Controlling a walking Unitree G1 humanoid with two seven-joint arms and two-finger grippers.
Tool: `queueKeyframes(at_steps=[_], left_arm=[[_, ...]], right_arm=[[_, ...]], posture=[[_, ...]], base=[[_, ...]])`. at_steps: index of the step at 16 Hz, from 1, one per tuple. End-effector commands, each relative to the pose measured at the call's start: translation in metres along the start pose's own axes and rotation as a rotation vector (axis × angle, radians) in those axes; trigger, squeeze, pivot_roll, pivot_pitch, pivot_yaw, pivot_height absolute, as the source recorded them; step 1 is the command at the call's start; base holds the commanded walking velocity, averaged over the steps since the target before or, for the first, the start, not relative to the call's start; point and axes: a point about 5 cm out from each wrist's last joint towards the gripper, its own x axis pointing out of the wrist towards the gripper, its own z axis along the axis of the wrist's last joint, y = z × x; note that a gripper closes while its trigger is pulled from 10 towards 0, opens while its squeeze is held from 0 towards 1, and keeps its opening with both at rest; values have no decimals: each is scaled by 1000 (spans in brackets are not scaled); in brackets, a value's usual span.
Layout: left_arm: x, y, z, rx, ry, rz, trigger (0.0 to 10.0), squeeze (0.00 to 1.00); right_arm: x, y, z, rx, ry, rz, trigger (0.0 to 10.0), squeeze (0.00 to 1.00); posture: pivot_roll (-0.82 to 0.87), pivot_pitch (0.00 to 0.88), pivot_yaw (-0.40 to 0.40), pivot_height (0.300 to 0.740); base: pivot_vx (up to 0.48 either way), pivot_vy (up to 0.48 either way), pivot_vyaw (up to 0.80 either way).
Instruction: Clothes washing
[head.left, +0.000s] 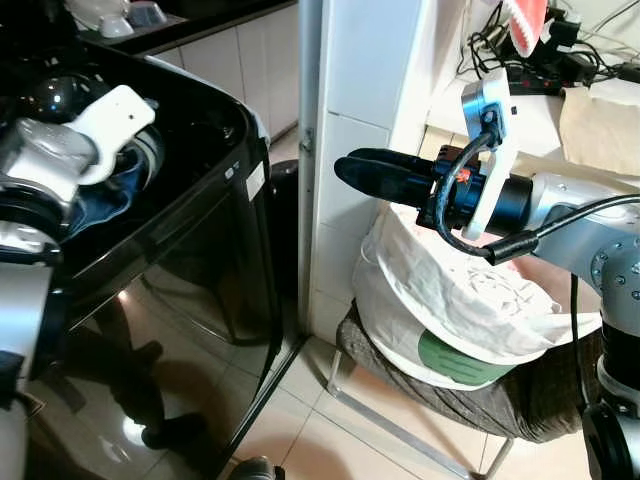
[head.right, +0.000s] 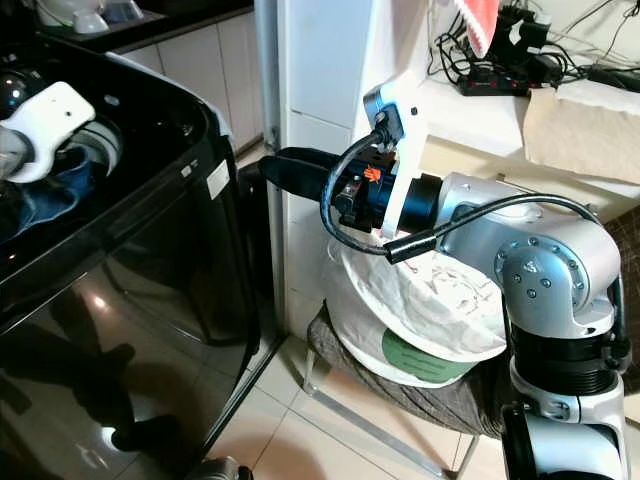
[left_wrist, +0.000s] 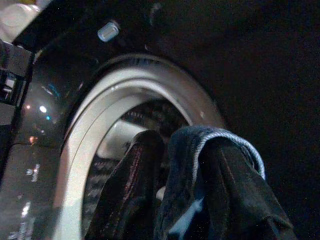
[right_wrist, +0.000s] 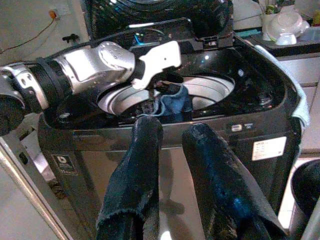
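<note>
A black top-loading washing machine (head.left: 200, 230) stands open on my left. My left gripper (right_wrist: 158, 93) reaches down into its white-rimmed drum (left_wrist: 90, 130), open, with a dark blue garment (right_wrist: 175, 102) that drapes over one finger (left_wrist: 135, 185) and hangs into the drum. My right gripper (head.left: 350, 170) is held out in the air beside the washer, pointing at it, open with nothing between its fingers (right_wrist: 135, 165). Below that arm sits a white laundry bag (head.left: 450, 300).
The bag rests on a grey-cushioned metal stool (head.left: 430, 385). A white tiled pillar (head.left: 350, 80) rises just behind the right gripper. A dark bin (head.left: 285, 200) fills the gap between washer and pillar. A shelf with cables and a power strip (head.left: 560, 60) is at the back right.
</note>
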Motion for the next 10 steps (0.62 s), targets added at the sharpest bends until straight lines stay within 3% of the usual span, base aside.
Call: queueKeyframes(at_steps=[1, 2, 3, 4, 6, 7, 8, 10], left_arm=[[-4, 4, -11, 68, 73, -20, 10000, 1000], [-9, 10, -20, 116, 127, -4, 10000, 659], [-13, 15, -24, 144, 152, 11, 10000, 0], [-16, 18, -27, 161, 164, 18, 10000, 0], [-19, 17, -19, 29, 48, -38, 10000, 0], [-22, 25, -11, -97, -20, 55, 10000, 831], [-25, 35, -7, -198, -72, 166, 10000, 1000], [-28, 40, -5, -183, -100, 231, 10000, 1000]], right_arm=[[-2, -3, -2, -12, 14, -14, 10000, 0], [-2, -4, -4, -15, 26, -21, 10000, 0], [-2, -5, -5, -14, 32, -26, 10000, 0], [-1, -6, -5, -12, 33, -28, 10000, 0], [-1, -11, -7, 1, 42, -59, 10000, 0], [-1, -14, -7, 9, 41, -79, 10000, 0], [-1, -17, -7, 17, 39, -95, 10000, 0], [-1, -19, -8, 28, 38, -115, 10000, 0]], posture=[[-9, 0, 9, 740], [-6, 0, 6, 740], [-5, 0, 5, 740], [-4, 0, 5, 740], [-1, 0, 6, 740], [-1, 0, 7, 740], [1, 0, 7, 740], [-2, 0, 9, 740]], base=[[0, 0, 0], [0, 0, 0], [0, 0, 0], [0, 0, 0], [0, 0, 0], [0, 0, 0], [0, 0, 0], [0, 0, 0]])
